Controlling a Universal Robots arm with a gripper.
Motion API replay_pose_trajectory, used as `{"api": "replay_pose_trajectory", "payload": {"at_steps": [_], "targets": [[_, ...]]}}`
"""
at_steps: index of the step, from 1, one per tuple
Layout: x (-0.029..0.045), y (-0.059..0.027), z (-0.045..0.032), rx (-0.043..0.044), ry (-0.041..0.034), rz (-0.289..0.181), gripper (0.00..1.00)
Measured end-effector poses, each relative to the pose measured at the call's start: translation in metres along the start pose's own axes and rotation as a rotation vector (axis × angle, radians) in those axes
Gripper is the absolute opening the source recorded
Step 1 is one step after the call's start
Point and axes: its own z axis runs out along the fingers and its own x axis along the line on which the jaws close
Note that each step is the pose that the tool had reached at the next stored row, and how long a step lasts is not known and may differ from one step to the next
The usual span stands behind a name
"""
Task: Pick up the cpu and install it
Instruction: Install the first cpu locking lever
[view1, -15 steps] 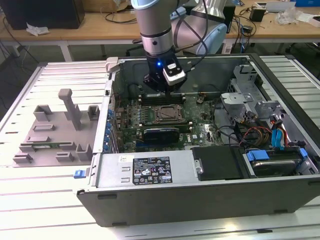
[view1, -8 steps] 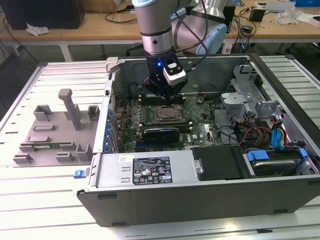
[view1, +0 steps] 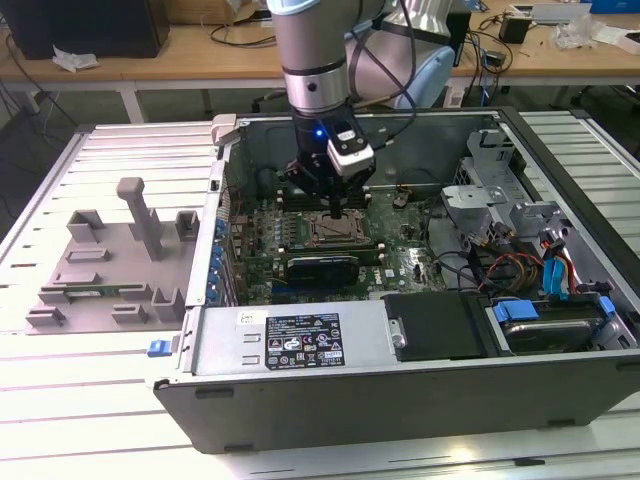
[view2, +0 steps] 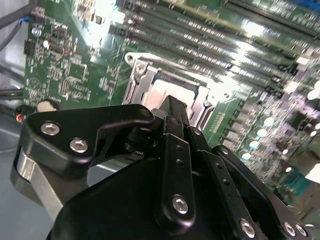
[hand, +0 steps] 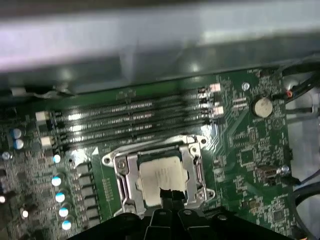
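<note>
With the tool (hand: 167, 197) narrowed just above the cpu (hand: 159, 177) lying in its socket (hand: 122, 175), we judge level seating matters; the tool grips nothing.

Computer case (view1: 300, 345): one
Motherboard (view1: 400, 262): one
Socket (hand: 127, 172): one
Cpu (hand: 160, 175): one
Gripper (view1: 333, 207): one
Grey tray (view1: 100, 290): one
Coin battery (hand: 262, 106): one

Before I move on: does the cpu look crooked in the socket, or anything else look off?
Nothing stands out. In the first wrist view the cpu lies flat and square inside the socket's metal frame, with the gripper at its near edge. The motherboard around it looks undisturbed.
</note>
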Motion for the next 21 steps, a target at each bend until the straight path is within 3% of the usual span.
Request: {"api": "replay_pose_trajectory", "payload": {"at_steps": [4, 7, 8, 10, 13, 21], "targets": [[-0.0015, -0.0076, 0.0012, -0.0026, 0.0066, 0.000, 0.11], [-0.0023, -0.0082, 0.0015, -0.0397, 0.0136, 0.005, 0.11], [-0.0026, -0.0084, 0.0016, -0.0478, 0.0152, 0.007, 0.11], [-0.0035, -0.0097, 0.0019, -0.0525, 0.0195, 0.007, 0.11], [-0.0045, -0.0099, 0.0020, -0.0518, 0.0255, 0.007, 0.11], [-0.0046, -0.0098, 0.0021, -0.0519, 0.0257, 0.007, 0.11]]}}
